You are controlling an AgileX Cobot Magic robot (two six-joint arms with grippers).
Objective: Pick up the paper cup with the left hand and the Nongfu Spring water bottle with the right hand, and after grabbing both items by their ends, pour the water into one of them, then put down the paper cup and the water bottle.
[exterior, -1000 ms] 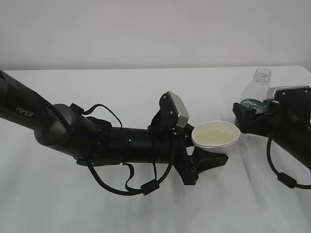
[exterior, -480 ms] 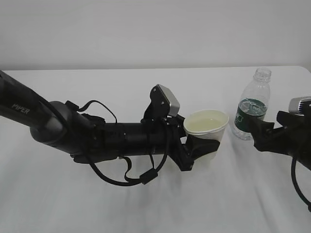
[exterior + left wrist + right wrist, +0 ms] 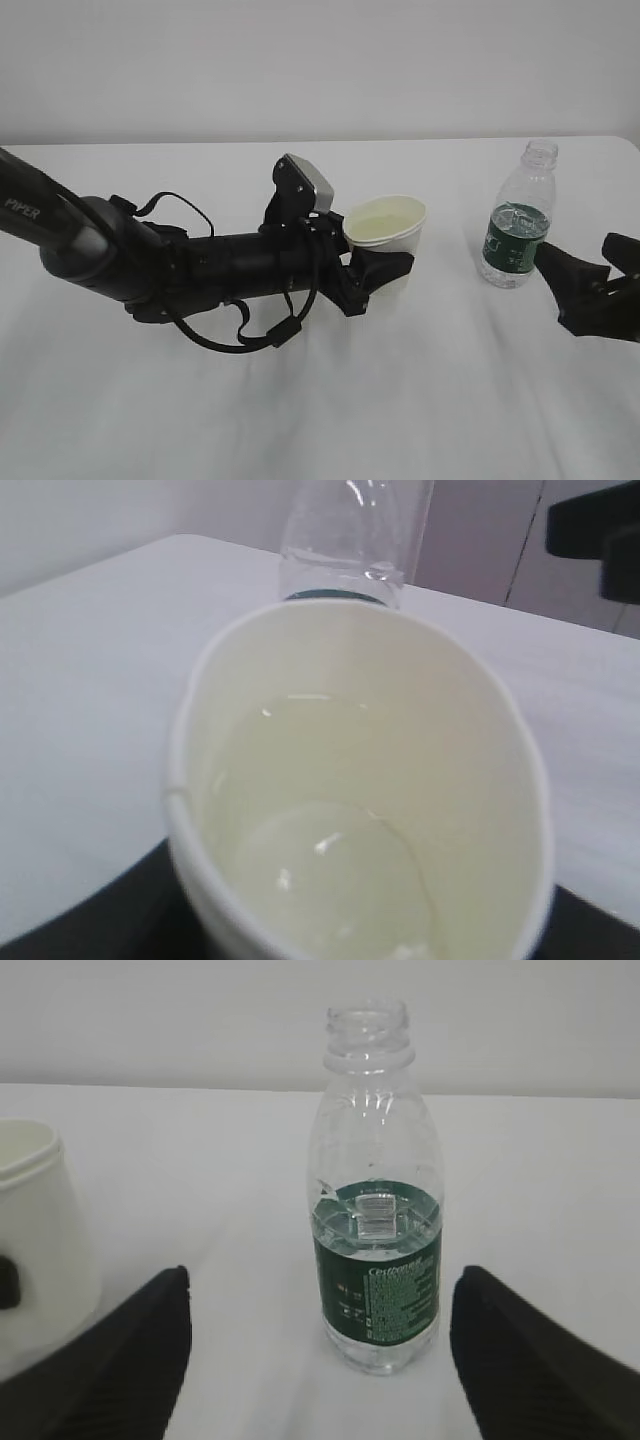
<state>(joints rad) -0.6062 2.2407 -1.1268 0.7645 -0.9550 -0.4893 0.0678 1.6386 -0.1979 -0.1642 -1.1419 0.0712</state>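
The white paper cup (image 3: 386,232) is upright, near the table's middle, and my left gripper (image 3: 383,272) is shut on its lower wall. Clear water (image 3: 330,870) lies in the cup's cream bottom, and black fingers (image 3: 90,920) show under its rim. I cannot tell whether the cup's base touches the table. The uncapped C'estbon water bottle (image 3: 519,214) stands free on the cloth, with water up to its green label (image 3: 381,1290). My right gripper (image 3: 582,258) is open at the right edge, drawn back from the bottle, which sits beyond its fingers (image 3: 120,1360).
A white cloth covers the table (image 3: 420,400), and a plain grey wall rises behind it. The left arm (image 3: 150,265) with its looping cables lies low across the left half. The cup (image 3: 35,1260) shows at the left of the right wrist view.
The right gripper has let go of the bottle and backed off to the right, leaving it standing. The left arm has carried the cup leftward, away from the bottle.
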